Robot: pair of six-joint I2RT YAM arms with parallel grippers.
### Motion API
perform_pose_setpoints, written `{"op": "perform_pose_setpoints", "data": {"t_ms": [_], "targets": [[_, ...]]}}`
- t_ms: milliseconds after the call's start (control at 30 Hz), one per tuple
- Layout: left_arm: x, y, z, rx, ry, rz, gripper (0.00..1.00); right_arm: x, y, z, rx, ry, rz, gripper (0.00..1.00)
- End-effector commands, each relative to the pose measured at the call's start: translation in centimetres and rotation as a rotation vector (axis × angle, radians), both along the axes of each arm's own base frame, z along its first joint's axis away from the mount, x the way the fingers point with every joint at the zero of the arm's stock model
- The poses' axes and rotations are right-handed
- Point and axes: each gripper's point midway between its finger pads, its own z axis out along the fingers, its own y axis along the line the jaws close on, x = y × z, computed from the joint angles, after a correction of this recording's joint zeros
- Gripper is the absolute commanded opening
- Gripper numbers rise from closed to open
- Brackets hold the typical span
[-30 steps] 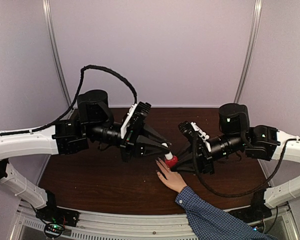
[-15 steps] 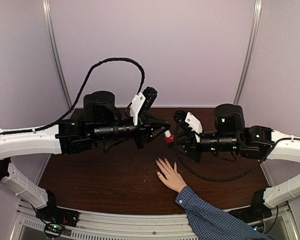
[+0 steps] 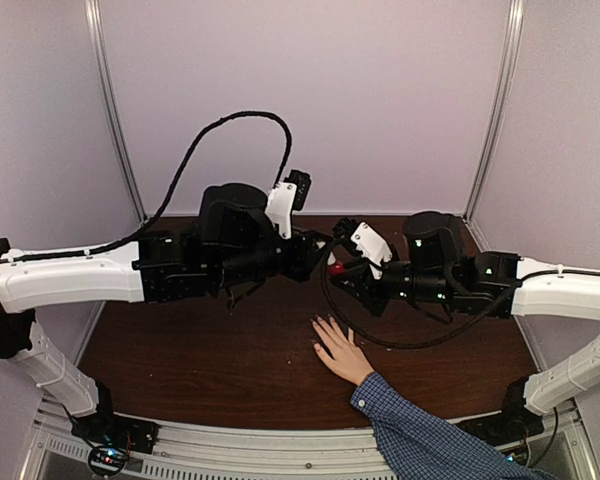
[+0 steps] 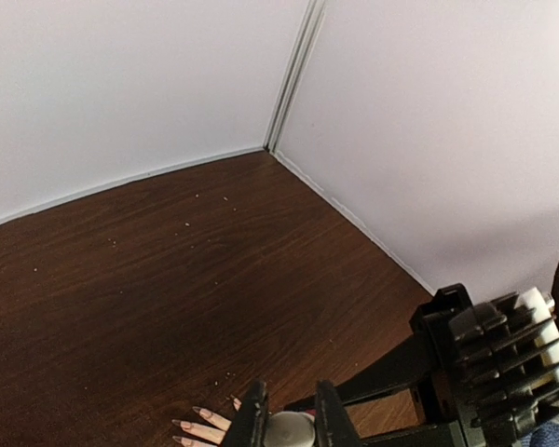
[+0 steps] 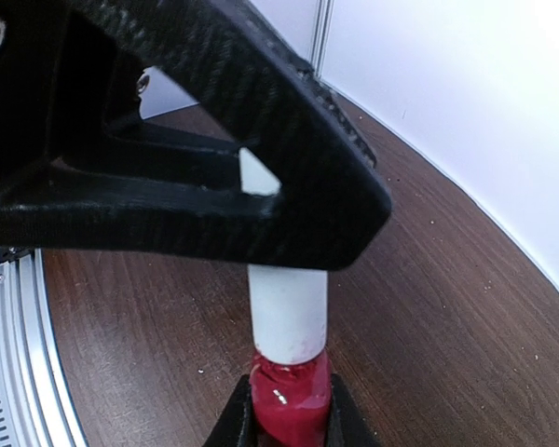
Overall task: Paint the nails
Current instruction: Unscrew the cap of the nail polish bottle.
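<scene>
A light-skinned hand [image 3: 342, 352] with a blue checked sleeve [image 3: 420, 440] lies flat on the brown table [image 3: 200, 360]. Its nails [image 4: 181, 426] show at the bottom of the left wrist view, long and pinkish. Above and behind the hand, the two grippers meet in mid-air around a small red polish bottle [image 5: 289, 402]. My right gripper [image 5: 289, 426] is shut on the red body. My left gripper [image 4: 291, 424] is shut on the bottle's white cap [image 5: 289, 312], with its black fingers [image 5: 214, 140] crossing over the cap's top. In the top view the bottle [image 3: 336, 268] shows as a red spot with a bit of the white cap.
White walls enclose the table, with a corner seam [image 4: 293, 74] behind. The right arm's black gripper body [image 4: 503, 358] sits close to my left gripper. A black cable [image 3: 230, 125] loops above the left arm.
Both arms have lowered the bottle a little and carried it back. The grippers have turned, still pointing sideways towards each other. The hand has stayed still.
</scene>
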Motion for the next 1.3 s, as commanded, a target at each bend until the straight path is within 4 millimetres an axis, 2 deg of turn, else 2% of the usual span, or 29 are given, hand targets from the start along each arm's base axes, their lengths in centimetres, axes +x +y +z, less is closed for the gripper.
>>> {"op": "perform_pose_setpoints", "data": {"t_ms": [0, 133, 233, 367, 467, 600, 667, 800, 967, 1067, 1267], "targets": [[3.5, 3.4, 0.9, 0.014, -0.002, 0.241, 0.00, 0.0, -0.2, 1.0, 0.013, -0.001, -0.021, 0.00], [3.2, 3.3, 1.5, 0.013, -0.020, 0.218, 0.05, -0.1, -0.3, 0.8, 0.006, 0.004, -0.013, 0.00], [2.6, 3.2, 2.9, 0.019, -0.076, 0.159, 0.20, -0.3, -0.4, 0.6, 0.001, 0.009, -0.006, 0.00], [1.2, 2.8, 4.9, 0.041, -0.189, 0.034, 0.49, -0.8, -0.6, 0.4, 0.001, 0.020, 0.013, 0.00], [0.6, 3.2, 4.8, 0.037, -0.213, -0.048, 0.63, -1.1, -0.6, 0.5, 0.018, 0.029, 0.027, 0.00], [-0.4, 3.7, 4.5, 0.017, -0.243, -0.164, 0.73, -1.8, -0.5, 1.1, 0.051, 0.035, 0.069, 0.00], [-2.0, 3.5, 5.1, -0.012, -0.291, -0.271, 0.77, -2.5, -0.4, 1.4, 0.072, 0.042, 0.107, 0.00], [-6.3, 2.8, 5.6, -0.041, -0.380, -0.538, 0.79, -4.6, 0.4, 2.1, 0.117, 0.066, 0.237, 0.00], [-11.4, 2.3, 5.8, -0.067, -0.431, -0.856, 0.73, -8.0, 1.3, 3.4, 0.188, 0.098, 0.436, 0.00], [-12.6, 2.4, 5.9, -0.083, -0.477, -0.929, 0.71, -9.5, 1.5, 4.1, 0.213, 0.112, 0.525, 0.00], [-14.4, 2.2, 5.7, -0.144, -0.493, -1.058, 0.64, -11.4, 1.9, 4.4, 0.224, 0.156, 0.640, 0.00]]}}
